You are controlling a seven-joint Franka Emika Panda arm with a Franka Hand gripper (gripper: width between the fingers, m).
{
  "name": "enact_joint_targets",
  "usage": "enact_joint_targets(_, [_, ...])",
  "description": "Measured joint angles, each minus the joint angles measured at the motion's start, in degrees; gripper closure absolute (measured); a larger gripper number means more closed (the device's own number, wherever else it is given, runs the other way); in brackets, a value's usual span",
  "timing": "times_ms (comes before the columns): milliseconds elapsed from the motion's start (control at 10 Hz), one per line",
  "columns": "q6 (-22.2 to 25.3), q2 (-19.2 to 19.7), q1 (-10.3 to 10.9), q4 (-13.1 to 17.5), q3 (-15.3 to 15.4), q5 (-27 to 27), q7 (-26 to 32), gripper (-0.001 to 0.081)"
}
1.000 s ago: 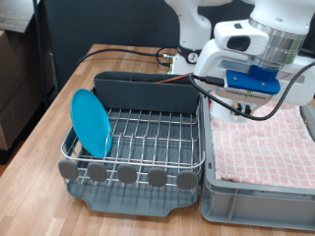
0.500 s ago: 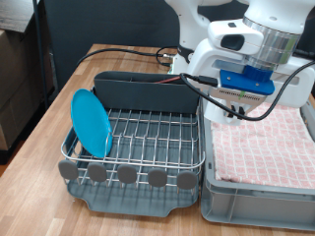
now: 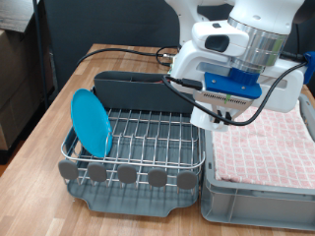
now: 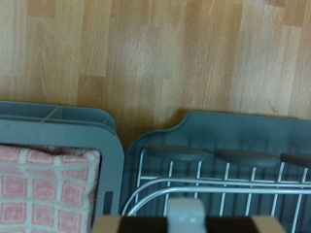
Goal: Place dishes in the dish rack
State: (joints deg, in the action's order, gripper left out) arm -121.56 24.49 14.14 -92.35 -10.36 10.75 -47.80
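One light-blue plate (image 3: 92,122) stands on edge in the silver wire dish rack (image 3: 138,138), at the end far from the pincer, leaning against the rack's side wires. Nearer the pincer runs the rack's dark grey caddy (image 3: 148,90), and the pincer itself is in sight below the arm's blue-and-white hand over the seam between rack and grey bin (image 3: 258,187) with its pink checkered cloth (image 3: 266,143), and it's nearly closed. Beneath everything, the wooden bench (image 4: 155,53) fills the wrist view beyond the grey drip tray (image 4: 233,131).

Light-blue plate (image 3: 91,122), silver rack (image 3: 148,138), pink-checkered cloth (image 3: 261,146).
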Motion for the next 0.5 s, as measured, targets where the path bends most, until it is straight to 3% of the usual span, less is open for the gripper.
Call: enact_joint_targets(500, [-1.13,3.95,-1.8,3.55,0.07,-2.28,2.69,0.0734])
